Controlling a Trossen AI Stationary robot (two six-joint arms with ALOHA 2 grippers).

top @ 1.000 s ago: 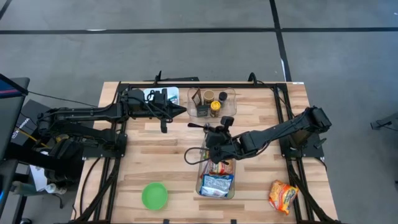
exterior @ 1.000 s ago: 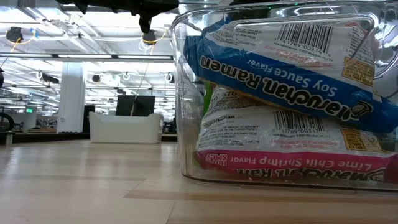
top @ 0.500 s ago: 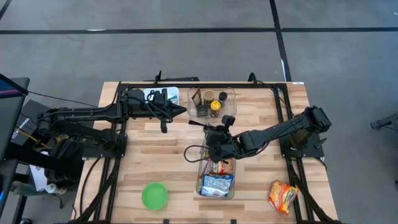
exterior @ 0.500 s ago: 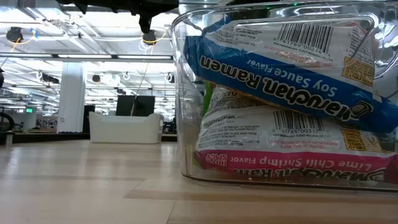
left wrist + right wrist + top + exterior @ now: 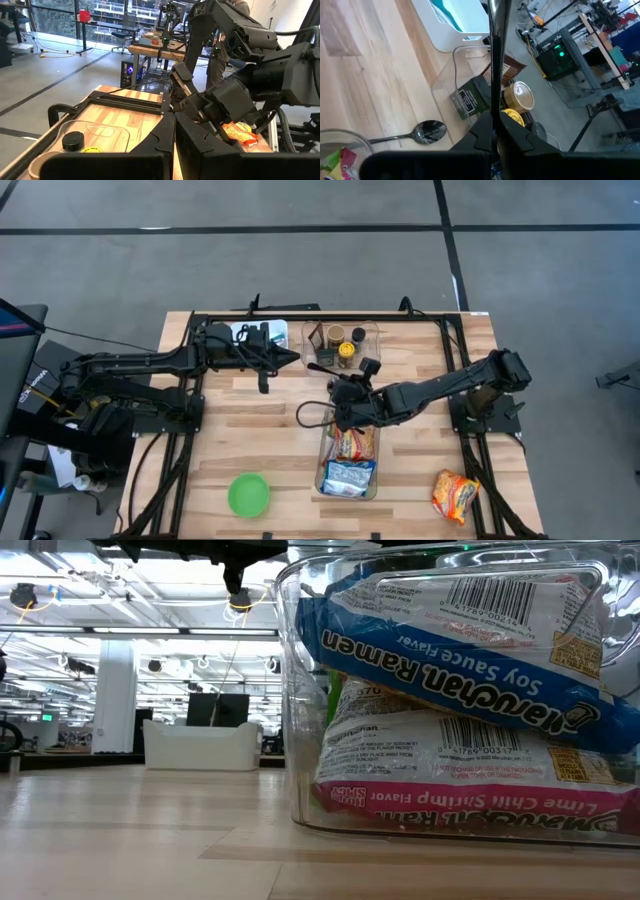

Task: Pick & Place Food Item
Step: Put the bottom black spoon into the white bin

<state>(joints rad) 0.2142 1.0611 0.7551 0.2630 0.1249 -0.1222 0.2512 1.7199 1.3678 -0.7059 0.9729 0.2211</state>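
Observation:
A clear bin [image 5: 322,470] near the table's front holds ramen packets. The low view shows a blue soy sauce packet [image 5: 450,650] lying on a pink lime chili shrimp packet [image 5: 470,790]. An orange packet [image 5: 455,493] lies flat on the table at the front right and also shows in the left wrist view [image 5: 240,132]. My right gripper [image 5: 320,370] is shut on a long black utensil, above the table just beyond the bin's far end, its fingers [image 5: 492,120] pointing toward the far left. My left gripper [image 5: 293,358] is shut and empty at the far left [image 5: 174,127].
A clear container [image 5: 340,343] with jars stands at the far middle, with a white object [image 5: 455,20] beside it. A spoon [image 5: 427,131] lies on the table between that container and the bin. A green bowl [image 5: 249,495] sits at the front left.
My right gripper has gone from above the bin's far end toward the table's far edge, nearer the jar container. More of the orange packet in the bin's far half shows now. The left arm has kept still.

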